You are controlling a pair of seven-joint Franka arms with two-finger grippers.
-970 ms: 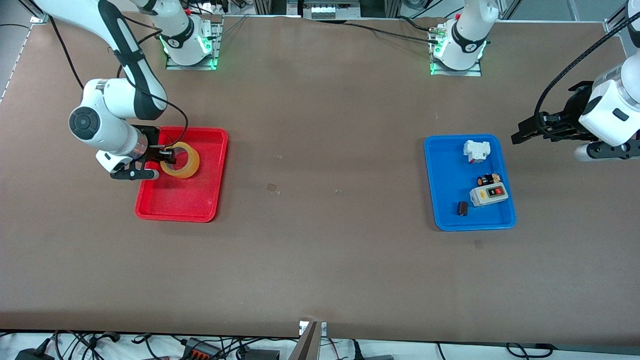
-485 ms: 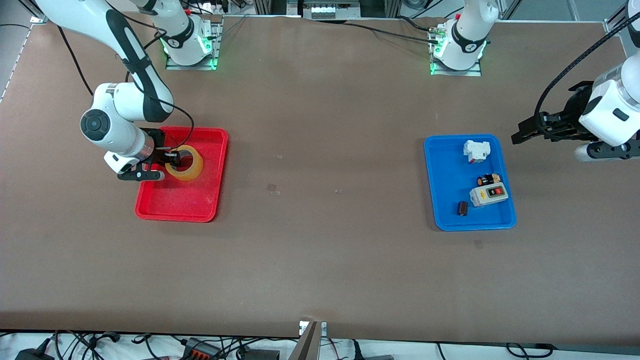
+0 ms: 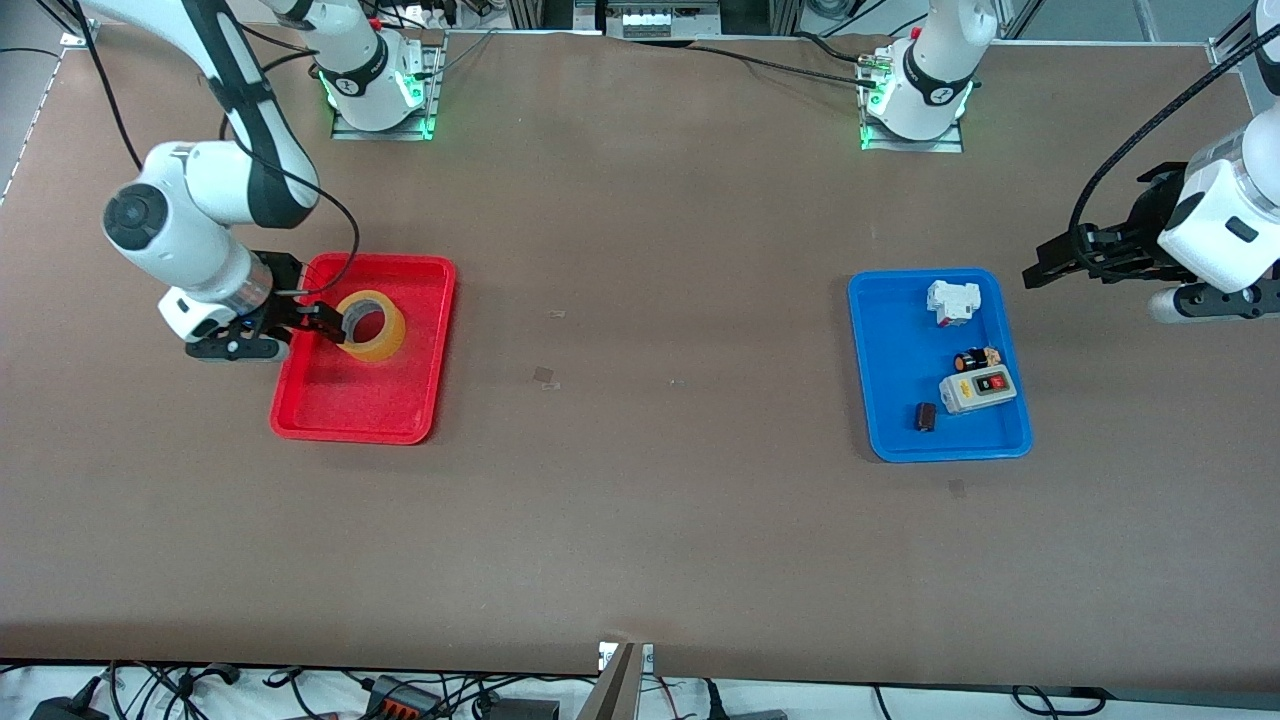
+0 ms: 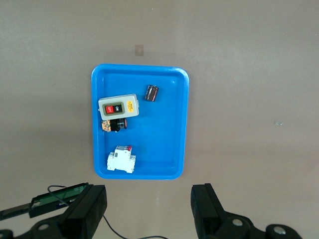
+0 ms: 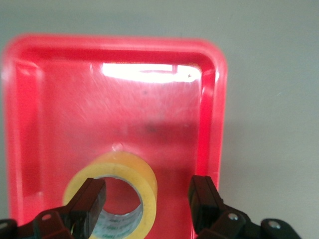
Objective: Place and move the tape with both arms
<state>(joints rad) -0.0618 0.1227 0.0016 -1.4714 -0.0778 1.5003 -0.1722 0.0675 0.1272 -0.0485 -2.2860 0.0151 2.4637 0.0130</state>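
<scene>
The tape [image 3: 390,338], a yellow-amber ring, rests in the red tray [image 3: 350,405] near the tray's edge toward the robots' bases. My right gripper [image 3: 325,318] is open just beside it, over the tray's rim at the right arm's end. In the right wrist view the tape [image 5: 144,181] lies low between the spread fingers [image 5: 90,198], which do not clamp it. My left gripper [image 3: 1040,265] waits open in the air over bare table, past the blue tray [image 3: 900,340] toward the left arm's end. Nothing is between its fingers [image 4: 207,206].
The blue tray [image 4: 169,129] holds a white breaker [image 3: 950,300], a grey switch box [image 3: 978,390], a small black-and-gold cylinder [image 3: 975,358] and a small dark cylinder [image 3: 926,416]. The brown table [image 3: 640,480] spreads wide between the two trays.
My right gripper has opened, let go of the tape and drawn back toward the right arm's end. The tape stays in the red tray. The left arm has not moved.
</scene>
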